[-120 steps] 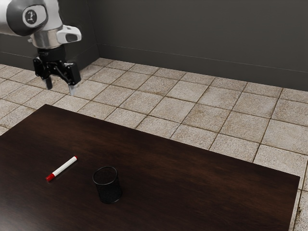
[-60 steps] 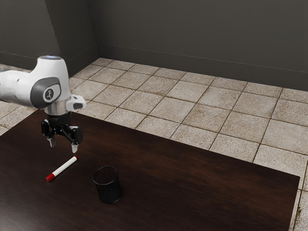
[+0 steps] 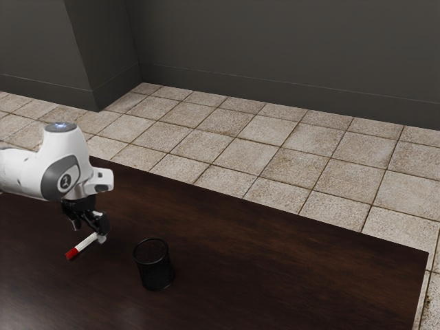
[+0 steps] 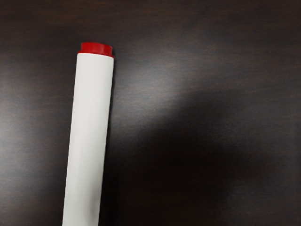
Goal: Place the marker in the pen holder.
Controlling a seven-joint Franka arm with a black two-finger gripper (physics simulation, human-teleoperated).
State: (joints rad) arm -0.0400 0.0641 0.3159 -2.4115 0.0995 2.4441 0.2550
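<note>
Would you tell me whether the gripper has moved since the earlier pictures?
Yes: in the exterior view the gripper has come down to the marker, judged against the pen holder, which hasn't moved.

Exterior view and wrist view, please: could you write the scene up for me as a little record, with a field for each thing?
Marker: white barrel, red at both ends, lying flat on the table
Pen holder: black, round, upright, toward the exterior view's right from the marker
Robot's jaws: apart, down low by the marker's end away from its longer red cap
Table: dark brown, wood-like
Floor: pale square tiles
Wall: dark grey
Job status: marker not yet in the holder
</note>
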